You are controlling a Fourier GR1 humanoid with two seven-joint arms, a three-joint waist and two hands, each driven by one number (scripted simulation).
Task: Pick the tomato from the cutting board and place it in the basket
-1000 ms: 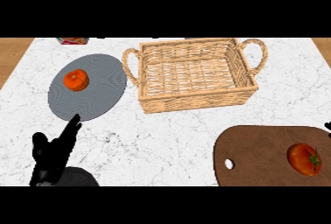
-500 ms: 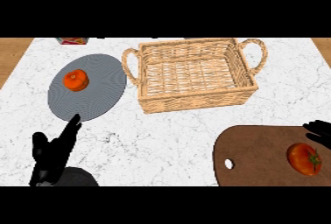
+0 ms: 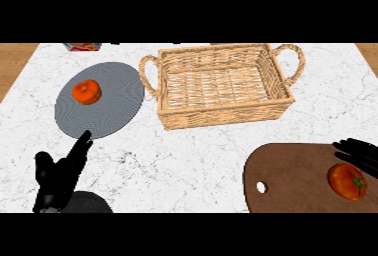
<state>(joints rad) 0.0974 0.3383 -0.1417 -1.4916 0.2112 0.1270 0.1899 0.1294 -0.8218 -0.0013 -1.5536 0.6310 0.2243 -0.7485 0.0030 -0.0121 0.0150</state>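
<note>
Now my right hand (image 3: pixel 362 156) sits beside tomato (image 3: pixel 348 181) on cutting board (image 3: pixel 295 175), fingers seemingly straight, holding nothing. Risk: nudging tomato off edge. Left hand (image 3: pixel 60 175) open, resting.

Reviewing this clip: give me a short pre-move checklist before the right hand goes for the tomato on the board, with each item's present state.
1. Red tomato lies on the brown wooden cutting board: ok.
2. Right hand is by the tomato, at the view's right edge: ok.
3. Right hand curled round the tomato: not ok, its fingers look straight and hold nothing.
4. Woven wicker basket holds nothing that shows: ok.
5. Left hand rests open at the lower left, away from board and basket: ok.
6. Orange fruit lies on the grey round plate, apart from the tomato: ok.
</note>
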